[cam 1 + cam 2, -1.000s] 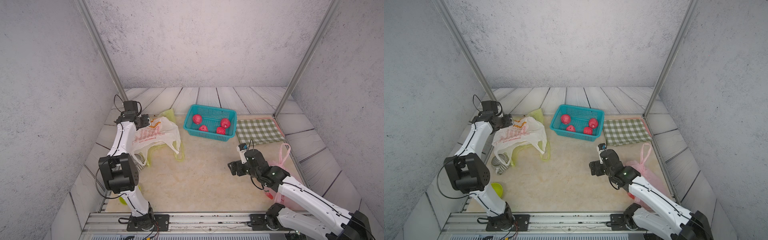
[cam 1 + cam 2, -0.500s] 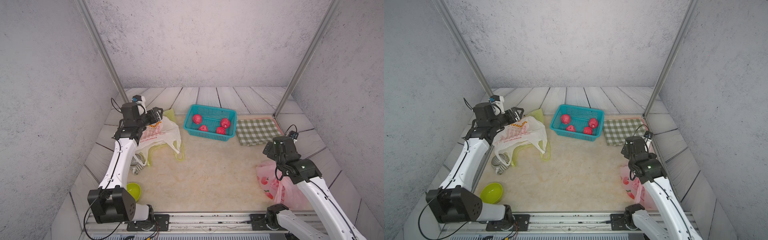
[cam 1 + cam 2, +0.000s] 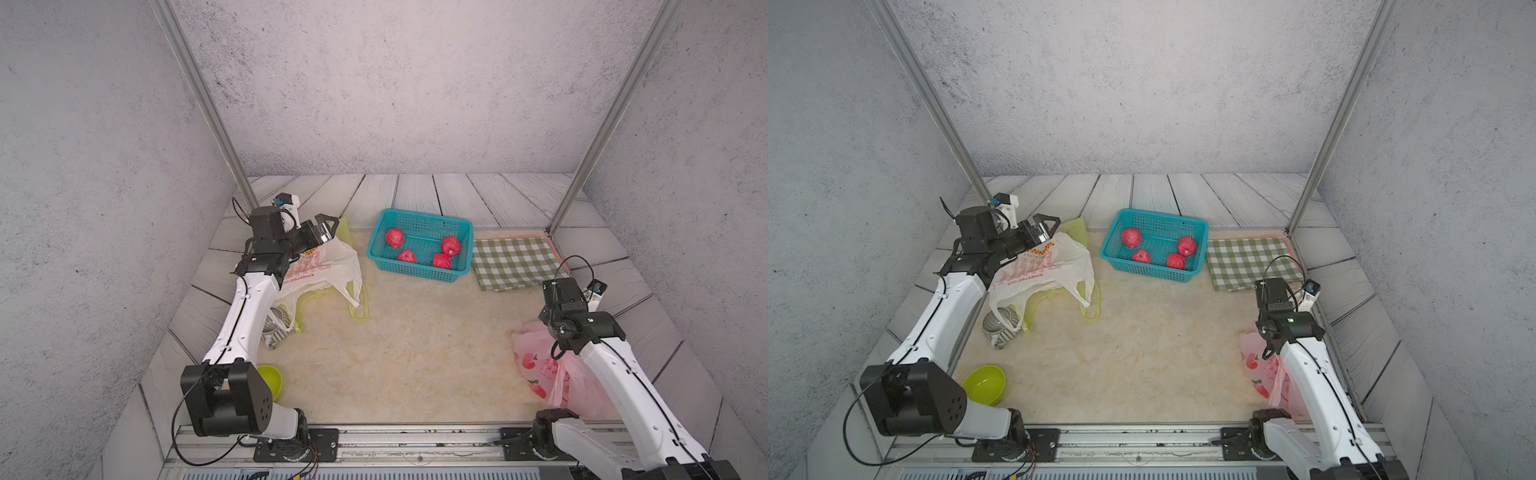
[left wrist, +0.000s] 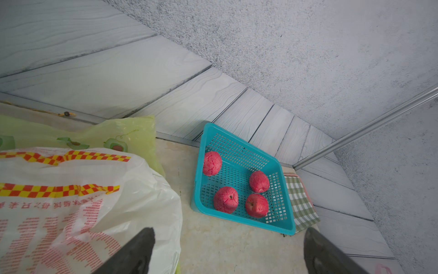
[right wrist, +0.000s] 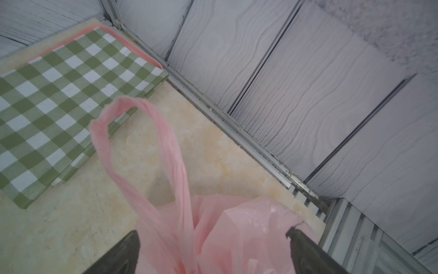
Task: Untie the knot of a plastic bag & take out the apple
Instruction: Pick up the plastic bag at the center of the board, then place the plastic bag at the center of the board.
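The left claw (image 3: 326, 226) (image 4: 228, 238) is hovering at 10 o'clock on the bench (image 3: 415, 353), jaws spread wide and gripping nothing. It is pointing towards the basket (image 3: 376, 246) and hanging over the far edge of the white bag (image 3: 328, 266) (image 4: 71, 201). A green bag (image 3: 345, 226) is sticking out from under that bag, its corner reaching the bench's far edge.

The right claw (image 5: 212, 234) is hanging at 4 o'clock over the pink bag (image 3: 534, 353) (image 5: 248, 225), jaws wide with nothing clamped between them. The bag's loop (image 5: 130, 100) is standing up ahead of the fingers. I cannot tell whether the neck is knotted or whether anything is lying inside. This bag is pressing against the bench's 3 o'clock edge, close to the rail (image 5: 237, 132).

Four apples (image 3: 394, 237) are sitting in the basket at 12 to 1 o'clock. The cloth (image 3: 515, 266) is lying just beside the basket at 2 o'clock, its far corner reaching the post (image 3: 557, 224).

A pot (image 3: 1000, 326) is lying at 9 o'clock under the white bag's near edge, and a bowl (image 3: 984, 384) is sitting at 7 o'clock by the left arm's base. A broad stretch of bench is running from the white bag across the middle to the pink bag and down to the 6 o'clock edge.
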Tool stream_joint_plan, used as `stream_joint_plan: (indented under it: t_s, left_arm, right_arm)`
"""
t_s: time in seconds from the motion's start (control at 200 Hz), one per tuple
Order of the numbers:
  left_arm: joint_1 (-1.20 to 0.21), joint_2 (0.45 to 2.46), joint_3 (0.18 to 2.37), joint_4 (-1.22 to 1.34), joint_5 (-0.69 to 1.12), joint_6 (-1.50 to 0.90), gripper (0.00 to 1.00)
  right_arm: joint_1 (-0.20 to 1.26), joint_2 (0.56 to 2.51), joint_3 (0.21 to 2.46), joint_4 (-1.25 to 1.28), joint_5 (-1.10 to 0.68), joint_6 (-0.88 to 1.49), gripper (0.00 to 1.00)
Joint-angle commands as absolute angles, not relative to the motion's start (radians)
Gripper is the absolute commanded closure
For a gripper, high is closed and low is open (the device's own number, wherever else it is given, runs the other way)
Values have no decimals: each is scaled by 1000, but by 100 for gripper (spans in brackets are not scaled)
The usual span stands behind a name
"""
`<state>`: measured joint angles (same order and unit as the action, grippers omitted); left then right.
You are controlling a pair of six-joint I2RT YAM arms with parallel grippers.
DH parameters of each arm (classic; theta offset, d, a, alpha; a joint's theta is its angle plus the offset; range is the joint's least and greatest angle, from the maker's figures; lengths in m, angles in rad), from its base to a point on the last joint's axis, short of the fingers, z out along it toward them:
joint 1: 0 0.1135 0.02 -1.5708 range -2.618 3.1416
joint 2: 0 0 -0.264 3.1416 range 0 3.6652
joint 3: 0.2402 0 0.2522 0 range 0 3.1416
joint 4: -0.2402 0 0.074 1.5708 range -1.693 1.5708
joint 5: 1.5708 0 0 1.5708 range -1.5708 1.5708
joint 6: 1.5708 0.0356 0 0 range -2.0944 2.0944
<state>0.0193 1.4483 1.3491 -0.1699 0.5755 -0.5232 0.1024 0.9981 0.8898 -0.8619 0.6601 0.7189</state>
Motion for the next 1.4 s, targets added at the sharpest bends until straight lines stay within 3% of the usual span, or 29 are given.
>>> stream_joint_plan:
  t_s: [0.0,0.14,0.315,0.52,0.756,0.971,1.011,1.066,1.166,1.291,1.391]
  left_arm:
    - [15,1476,1334,-118,652,-568,1]
    - [15,1531,1372,-161,674,-651,1]
    - [1,1479,1349,-118,694,-505,1]
    - [-21,1465,1276,-1,745,-550,1]
    - [-65,1517,1352,-205,749,-546,1]
    - [-167,1512,1393,-337,780,-434,1]
    - [-184,1505,1380,-340,798,-433,1]
    - [-195,1498,1352,-350,821,-424,1]
    - [-218,1436,1277,-345,840,-387,0]
    - [-306,1309,1262,-500,744,-262,14]
    - [-410,1180,1246,-609,609,-224,15]
  right_arm:
    - [99,1015,864,-735,481,609,7]
    - [100,903,791,-576,66,431,25]
    - [103,778,740,-587,-148,405,76]
    - [114,677,696,-548,-511,457,87]
    - [156,711,748,-369,-770,627,87]
    - [315,880,864,-187,-748,735,86]
    - [354,918,893,-209,-711,715,78]
    - [395,986,926,-268,-682,670,55]
    - [417,1053,912,-301,-658,617,40]
    - [418,1000,906,-441,-484,483,34]
    - [417,984,916,-588,-350,397,32]
